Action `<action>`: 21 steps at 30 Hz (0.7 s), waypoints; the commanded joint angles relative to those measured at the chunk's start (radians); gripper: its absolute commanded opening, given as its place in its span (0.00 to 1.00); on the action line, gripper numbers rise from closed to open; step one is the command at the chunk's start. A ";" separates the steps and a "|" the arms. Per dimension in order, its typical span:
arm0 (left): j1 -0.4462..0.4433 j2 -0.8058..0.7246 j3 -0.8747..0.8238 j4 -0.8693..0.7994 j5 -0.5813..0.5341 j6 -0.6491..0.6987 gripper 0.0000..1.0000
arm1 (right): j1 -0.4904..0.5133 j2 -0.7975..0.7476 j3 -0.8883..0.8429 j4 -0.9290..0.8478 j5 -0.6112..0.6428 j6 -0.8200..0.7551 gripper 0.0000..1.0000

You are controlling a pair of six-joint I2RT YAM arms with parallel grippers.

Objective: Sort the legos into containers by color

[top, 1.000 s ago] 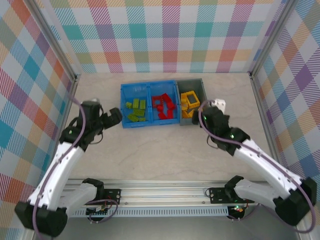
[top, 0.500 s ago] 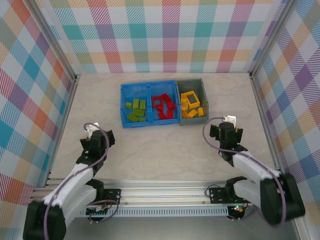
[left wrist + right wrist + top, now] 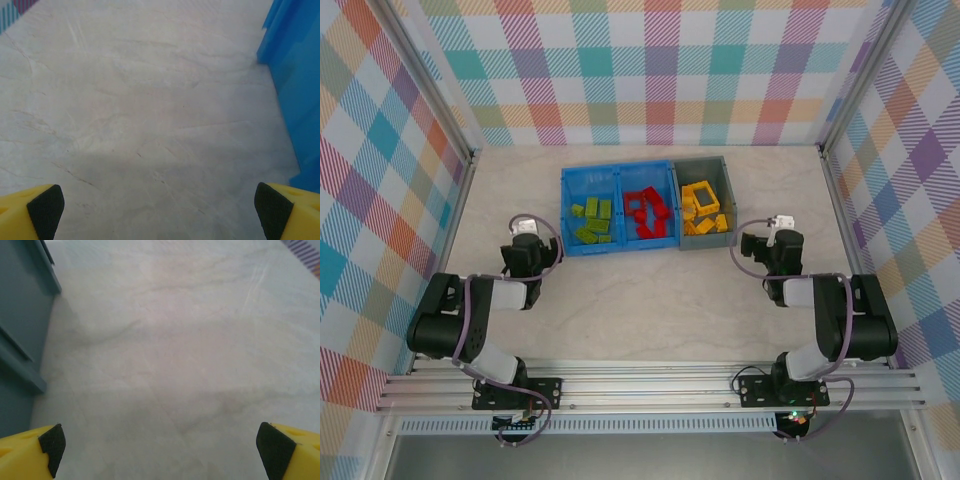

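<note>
Left gripper and right gripper sit low, jaws wide and empty — seemingly parked, since the legos lie colour-sorted in the blue bin just right of the left one and the grey bin just left of the right.

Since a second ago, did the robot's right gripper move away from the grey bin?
Yes. The right gripper has pulled back from the grey bin, down toward the table and to the right.
</note>
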 commanded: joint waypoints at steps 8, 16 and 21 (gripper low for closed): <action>0.022 0.010 -0.008 0.129 0.029 0.001 1.00 | 0.004 0.005 0.012 0.098 -0.052 0.023 1.00; 0.022 0.010 -0.008 0.130 0.029 0.003 1.00 | 0.005 0.004 0.008 0.105 -0.050 0.020 1.00; 0.022 0.010 -0.008 0.129 0.029 0.002 1.00 | 0.005 0.006 0.009 0.103 -0.051 0.020 1.00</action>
